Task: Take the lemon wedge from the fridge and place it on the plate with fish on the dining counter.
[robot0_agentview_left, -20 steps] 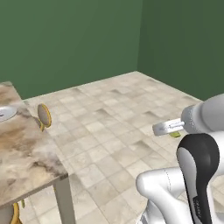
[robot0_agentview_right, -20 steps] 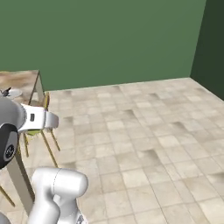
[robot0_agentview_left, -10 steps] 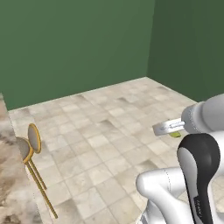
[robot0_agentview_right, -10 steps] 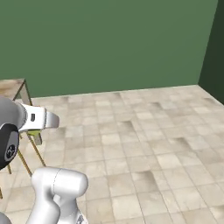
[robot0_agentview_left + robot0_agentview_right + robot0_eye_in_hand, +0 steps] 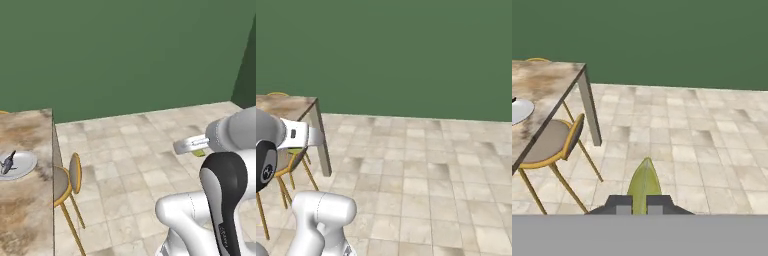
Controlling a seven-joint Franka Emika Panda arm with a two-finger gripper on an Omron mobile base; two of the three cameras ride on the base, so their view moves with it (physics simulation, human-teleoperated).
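I am holding the end effector (image 5: 640,206) high over the tiled floor (image 5: 682,150), its fingers pinching together on the lemon wedge (image 5: 644,183), whose yellow-green tip is sticking out ahead of them. The bench (image 5: 534,92) is lying ahead and to the left of the end effector, well apart, carrying the plate with fish (image 5: 17,164), while a yellow-framed stool (image 5: 549,142) is sitting tucked under its near edge.
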